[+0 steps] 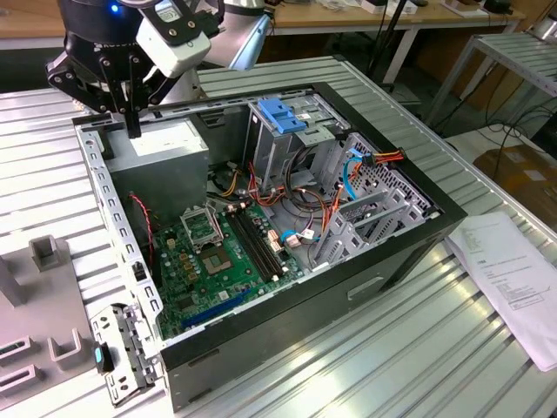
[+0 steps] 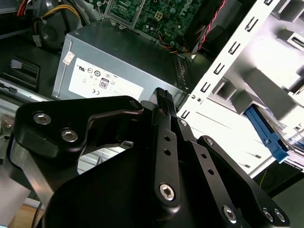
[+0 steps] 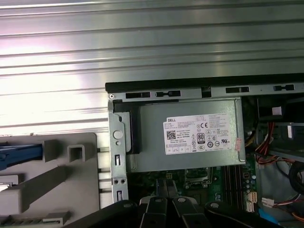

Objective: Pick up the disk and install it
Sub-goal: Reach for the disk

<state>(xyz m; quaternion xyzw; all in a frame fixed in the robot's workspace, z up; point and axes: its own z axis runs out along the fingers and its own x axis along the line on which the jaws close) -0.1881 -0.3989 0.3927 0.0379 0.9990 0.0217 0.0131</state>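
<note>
Ribbed aluminium slats make up the desk (image 1: 348,374), and an open computer case (image 1: 287,326) lies on its side on top of it, with black outer walls and bare grey sheet metal inside.

The exterior view gives you the whole layout. There's a green motherboard (image 1: 218,252) on the case floor, a tall metal drive cage (image 1: 278,144) with a blue plastic handle, bundles of red, yellow and blue cables, and a printed sheet of paper (image 1: 513,270) on the exterior view's right. The black gripper (image 1: 131,131) hangs over the case's rim, right by the boxy grey power supply box (image 1: 161,157). Its fingers are pinched together into one narrow bar with nothing between them.

The first wrist view adds what the wide shot doesn't: the white sticker (image 3: 202,134) on the power supply box face-on, and a matte grey plastic holder (image 3: 61,175) with blocky slots, sitting on the desk just beside the case. The disk (image 3: 19,154) lies in that holder, apart from the gripper, and only its blue rail is visible. I can't make out the metal body.

In the second wrist view the same blue rail (image 2: 265,130) shows past the slotted case rim, in a bright washed-out patch. The gripper's glossy black linkages and silver bolts sit up close, with its ridged fingertip (image 2: 163,94) over the power supply box.
</note>
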